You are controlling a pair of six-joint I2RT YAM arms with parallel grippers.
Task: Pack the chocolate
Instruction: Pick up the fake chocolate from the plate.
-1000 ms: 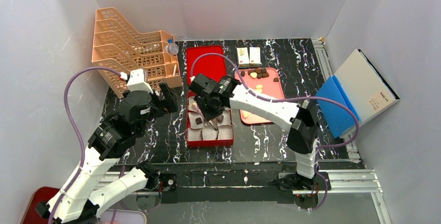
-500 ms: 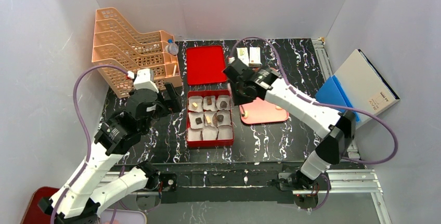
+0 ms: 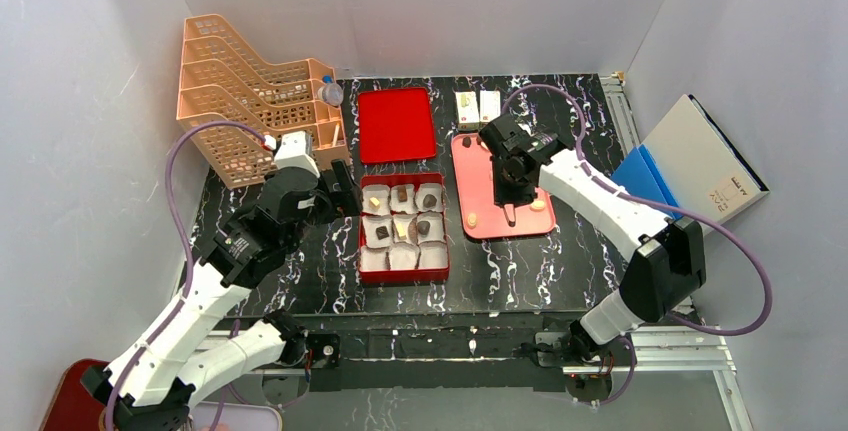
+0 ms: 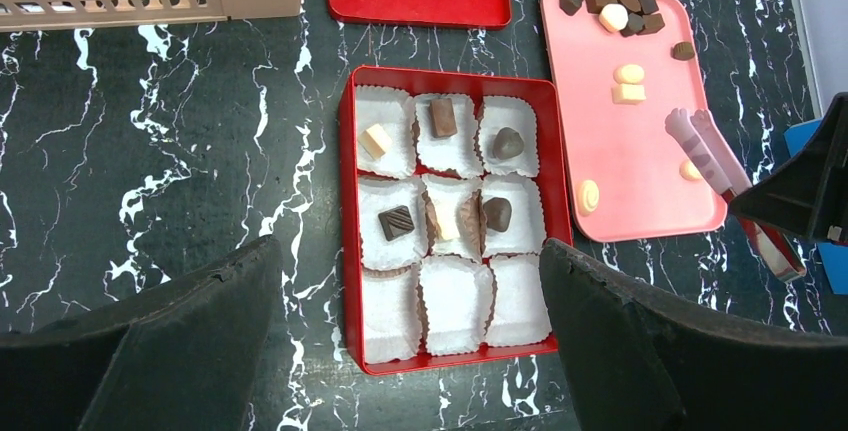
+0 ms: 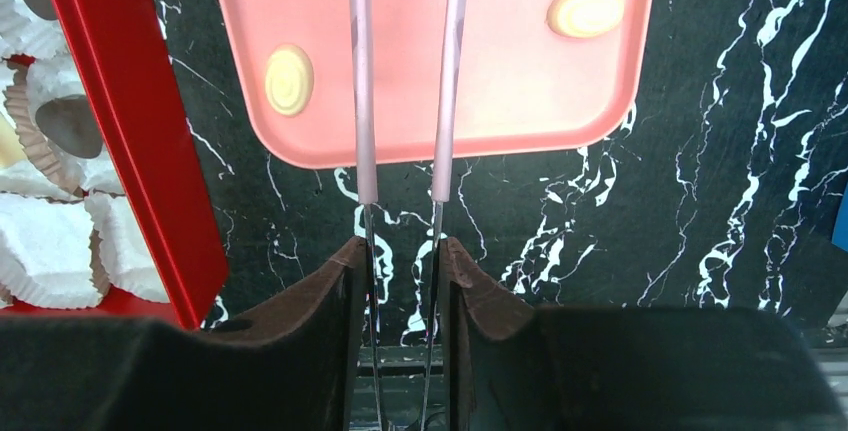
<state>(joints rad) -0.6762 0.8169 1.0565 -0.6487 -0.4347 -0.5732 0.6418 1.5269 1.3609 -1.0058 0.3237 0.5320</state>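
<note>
Lying boxed: six chocolates [image 4: 397, 222], nine cups [image 4: 456, 303]

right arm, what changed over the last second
The right gripper, gripping pink-tipped metal tongs, swung right from over the red nine-cup box to the pink plastic tray. The open left gripper edged toward the box. Box and tray stayed put.

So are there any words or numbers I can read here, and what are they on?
No text can be read.
Two small white cartons at the back of the table: red and dark print, too small to read.
White label on the white-and-blue folder at the right wall: black marks, too blurred to read.
Black left gripper: small white print, too blurred to read.
Nothing else shows any writing.
</note>
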